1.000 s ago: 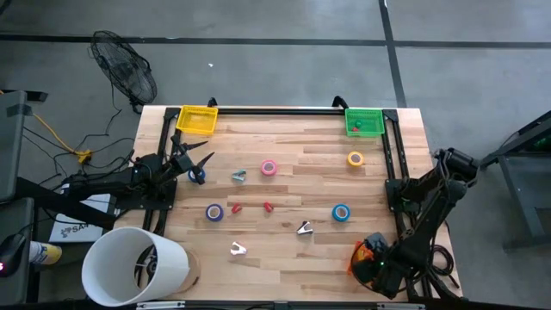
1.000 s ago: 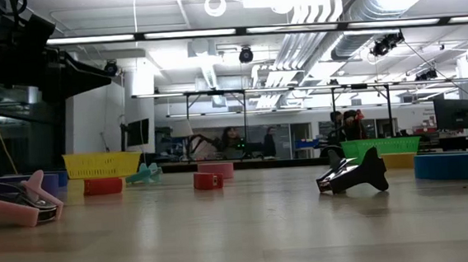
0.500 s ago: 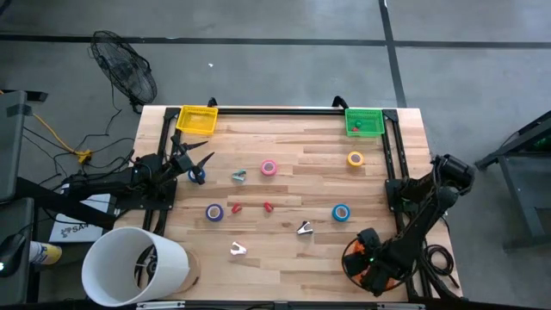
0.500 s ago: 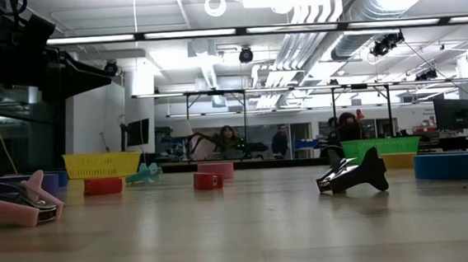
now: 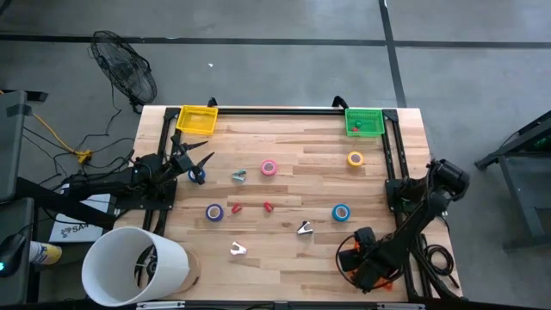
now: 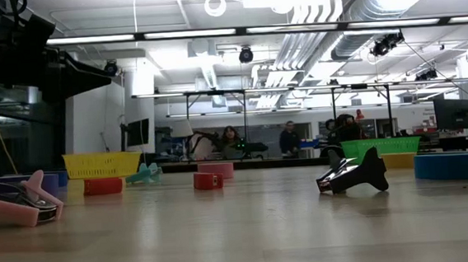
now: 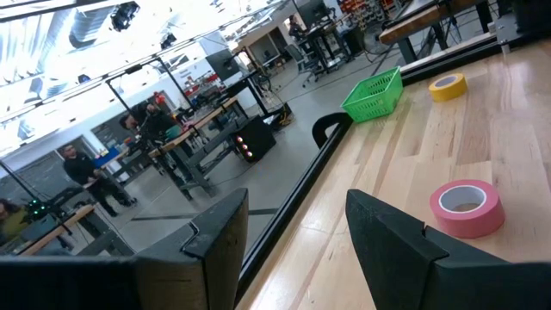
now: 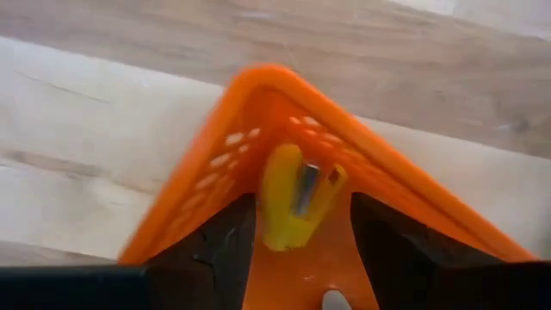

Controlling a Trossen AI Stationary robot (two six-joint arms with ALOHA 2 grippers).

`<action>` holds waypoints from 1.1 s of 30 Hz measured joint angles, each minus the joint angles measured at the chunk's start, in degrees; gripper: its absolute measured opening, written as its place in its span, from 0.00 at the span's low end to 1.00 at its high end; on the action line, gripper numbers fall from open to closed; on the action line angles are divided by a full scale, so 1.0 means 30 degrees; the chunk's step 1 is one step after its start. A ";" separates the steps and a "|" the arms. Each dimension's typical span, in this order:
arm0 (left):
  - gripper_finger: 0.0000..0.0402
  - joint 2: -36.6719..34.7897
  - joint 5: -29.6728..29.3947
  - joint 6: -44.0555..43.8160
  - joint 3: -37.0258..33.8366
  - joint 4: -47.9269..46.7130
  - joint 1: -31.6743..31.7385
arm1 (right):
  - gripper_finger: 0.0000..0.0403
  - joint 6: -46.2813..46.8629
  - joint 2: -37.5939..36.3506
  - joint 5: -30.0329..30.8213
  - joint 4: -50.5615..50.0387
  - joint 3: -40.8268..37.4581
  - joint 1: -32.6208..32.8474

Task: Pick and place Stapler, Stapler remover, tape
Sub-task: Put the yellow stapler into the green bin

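Your right gripper (image 8: 297, 237) hangs open over the orange basket (image 8: 362, 172) holding what looks like a yellow staple remover (image 8: 293, 202); left gripper (image 7: 297, 250) open high over the table's left side.

high: straight down | low: level across table (image 6: 241, 230) | wrists: close
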 joint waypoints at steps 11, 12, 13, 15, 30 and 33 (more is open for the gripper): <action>0.48 0.0000 0.0000 0.0000 0.0001 0.0000 -0.0001 | 0.36 -0.0002 0.0436 0.0110 -0.0108 0.0000 -0.0234; 0.48 0.0001 0.0000 0.0000 0.0005 0.0000 0.0000 | 0.34 -0.0002 0.0436 0.0133 -0.0150 0.0000 -0.0234; 0.48 0.0001 0.0000 0.0000 0.0005 0.0000 0.0000 | 0.32 -0.0002 0.0436 0.0151 -0.0175 0.0000 -0.0234; 0.48 0.0007 0.0000 0.0000 0.0000 0.0000 -0.0002 | 0.28 -0.0002 0.0436 0.0184 -0.0188 0.0000 -0.0234; 0.48 0.0000 0.0000 0.0000 0.0001 -0.0003 -0.0004 | 0.12 -0.1258 -0.0266 -0.0813 0.0083 0.0015 -0.0100; 0.48 0.0007 0.0000 0.0000 -0.0002 0.0000 0.0000 | 0.13 -0.1324 -0.0894 -0.0688 0.0048 0.0015 0.0111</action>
